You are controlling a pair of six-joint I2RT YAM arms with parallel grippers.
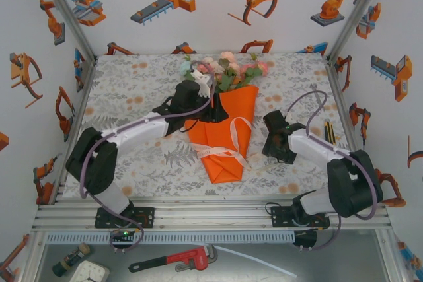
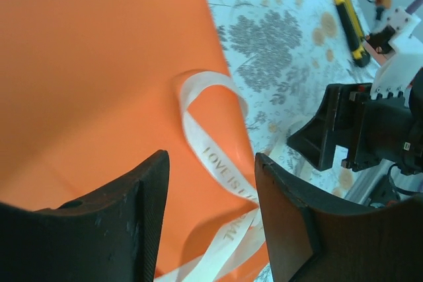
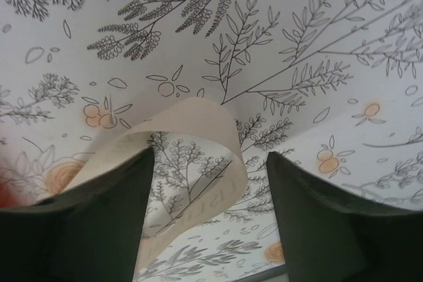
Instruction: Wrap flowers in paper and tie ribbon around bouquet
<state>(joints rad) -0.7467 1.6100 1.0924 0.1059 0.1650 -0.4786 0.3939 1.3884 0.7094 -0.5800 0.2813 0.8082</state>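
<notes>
Left gripper [image 2: 210, 163] over bouquet [image 1: 221, 164], jaws apart, empty — ribbon [image 2: 215, 160] lies lengthwise between them; right gripper [image 3: 210, 158] beside bouquet, likewise parted, empty — we judge left nearer.

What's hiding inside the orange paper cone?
Pink, peach and mint flowers with green leaves poke from the top of the bright orange paper cone. Paper covers their stems.
</notes>
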